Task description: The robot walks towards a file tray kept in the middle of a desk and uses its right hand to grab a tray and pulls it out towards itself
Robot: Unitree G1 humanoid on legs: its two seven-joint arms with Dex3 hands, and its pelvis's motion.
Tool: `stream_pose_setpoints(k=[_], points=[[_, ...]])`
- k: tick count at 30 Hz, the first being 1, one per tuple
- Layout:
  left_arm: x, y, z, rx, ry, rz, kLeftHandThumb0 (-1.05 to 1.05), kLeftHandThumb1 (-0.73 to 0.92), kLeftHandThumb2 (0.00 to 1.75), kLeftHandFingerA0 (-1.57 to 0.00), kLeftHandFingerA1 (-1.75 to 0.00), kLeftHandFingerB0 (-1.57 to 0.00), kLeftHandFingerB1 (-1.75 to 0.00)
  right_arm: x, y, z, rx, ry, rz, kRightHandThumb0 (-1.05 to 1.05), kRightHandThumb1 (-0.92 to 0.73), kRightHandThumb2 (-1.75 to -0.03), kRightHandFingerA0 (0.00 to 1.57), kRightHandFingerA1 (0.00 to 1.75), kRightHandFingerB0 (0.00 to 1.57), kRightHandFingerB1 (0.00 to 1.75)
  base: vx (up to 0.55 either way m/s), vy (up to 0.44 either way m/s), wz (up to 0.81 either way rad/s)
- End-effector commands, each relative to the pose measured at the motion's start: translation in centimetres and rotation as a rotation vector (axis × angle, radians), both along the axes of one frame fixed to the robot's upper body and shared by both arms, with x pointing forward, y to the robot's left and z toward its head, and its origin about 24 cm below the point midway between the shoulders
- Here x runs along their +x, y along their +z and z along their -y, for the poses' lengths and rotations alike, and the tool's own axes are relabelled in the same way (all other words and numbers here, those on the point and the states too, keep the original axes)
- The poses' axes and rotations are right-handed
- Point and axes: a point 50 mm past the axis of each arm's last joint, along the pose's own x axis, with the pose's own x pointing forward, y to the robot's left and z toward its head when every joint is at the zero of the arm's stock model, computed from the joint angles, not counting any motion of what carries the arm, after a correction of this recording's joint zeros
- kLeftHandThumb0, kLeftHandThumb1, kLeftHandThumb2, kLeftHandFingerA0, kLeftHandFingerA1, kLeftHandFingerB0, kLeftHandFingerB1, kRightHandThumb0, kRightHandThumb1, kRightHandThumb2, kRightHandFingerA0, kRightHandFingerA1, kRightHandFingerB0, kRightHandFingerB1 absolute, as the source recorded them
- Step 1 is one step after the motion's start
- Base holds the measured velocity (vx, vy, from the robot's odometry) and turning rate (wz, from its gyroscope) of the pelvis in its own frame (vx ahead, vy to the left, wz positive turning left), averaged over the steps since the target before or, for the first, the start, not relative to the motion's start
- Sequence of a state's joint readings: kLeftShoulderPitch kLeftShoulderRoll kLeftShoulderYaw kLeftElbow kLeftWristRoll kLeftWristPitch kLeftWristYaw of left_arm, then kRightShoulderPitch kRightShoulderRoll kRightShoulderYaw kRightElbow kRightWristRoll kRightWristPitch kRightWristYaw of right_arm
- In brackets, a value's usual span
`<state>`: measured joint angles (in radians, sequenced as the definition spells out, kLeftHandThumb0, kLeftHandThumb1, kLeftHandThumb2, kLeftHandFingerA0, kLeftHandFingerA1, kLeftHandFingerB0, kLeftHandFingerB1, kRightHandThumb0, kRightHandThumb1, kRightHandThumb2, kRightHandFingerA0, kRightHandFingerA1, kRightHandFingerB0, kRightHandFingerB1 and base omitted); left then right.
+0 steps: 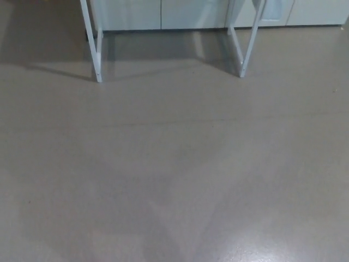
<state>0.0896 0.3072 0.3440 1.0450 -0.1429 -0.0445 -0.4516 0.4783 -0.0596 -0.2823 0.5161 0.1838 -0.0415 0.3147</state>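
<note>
Head view, looking down at the floor ahead of the robot. Neither the left hand nor the right hand appears anywhere in the frame, so whether their fingers are apart, together or clamped on anything cannot be told, and no place can be given relative to them. The file tray and the desk top that carries it lie outside the picture; the tray's position, its long axis and the way it points cannot be told.

Most of the frame is a plain grey floor (174, 174), smooth, with a faint thin line crossing it from side to side in the upper half and a pale glossy reflection at the bottom right corner. At the top stand two white desk legs: the left desk leg (96, 52) and the right desk leg (246, 46) both leaning slightly, each with a rail running back from its foot. Behind them runs a row of pale cabinet fronts (163, 13), meeting the floor along a dark seam. Soft shadows spread on the floor beside the legs.
</note>
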Motion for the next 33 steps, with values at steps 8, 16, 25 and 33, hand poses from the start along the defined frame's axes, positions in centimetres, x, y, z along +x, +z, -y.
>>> stream_pose_setpoints(k=[8, 16, 25, 33], points=[[-0.4, 0.2, -0.3, 0.03, 0.003, 0.02, -0.08, 0.2, 0.95, -0.41, -0.71, -0.29, -0.63, -0.3, -0.1, 0.4, -0.013, -0.006, -0.022, -0.17, -0.42, -0.88, 0.38, 0.64, 0.13, 0.51, 0.17, -0.297, 0.1], [-3.1, -0.4, -0.4, 0.028, -0.006, -0.052, -0.08, 0.22, 0.98, -0.34, -0.72, -0.24, -0.6, -3.5, -0.9, 0.5, -0.021, -0.012, -0.094, -0.19, -0.42, -0.88, 0.36, 0.63, 0.14, 0.51, 0.16, 0.006, -0.05], [-4.8, -0.7, -0.7, 0.039, 0.015, -0.102, -0.07, 0.2, 0.94, -0.4, -0.71, -0.26, -0.63, -5.5, -0.8, -0.3, -0.052, -0.004, -0.138, -0.2, -0.41, -0.88, 0.39, 0.65, 0.17, 0.53, 0.22, 0.125, 0.01], [-4.4, -0.6, -0.7, 0.037, 0.002, -0.092, -0.09, 0.21, 0.95, -0.39, -0.71, -0.22, -0.61, -5.5, -1.2, -0.2, -0.064, -0.011, -0.142, -0.21, -0.38, -0.86, 0.45, 0.68, 0.19, 0.53, 0.16, -0.111, 0.12]])
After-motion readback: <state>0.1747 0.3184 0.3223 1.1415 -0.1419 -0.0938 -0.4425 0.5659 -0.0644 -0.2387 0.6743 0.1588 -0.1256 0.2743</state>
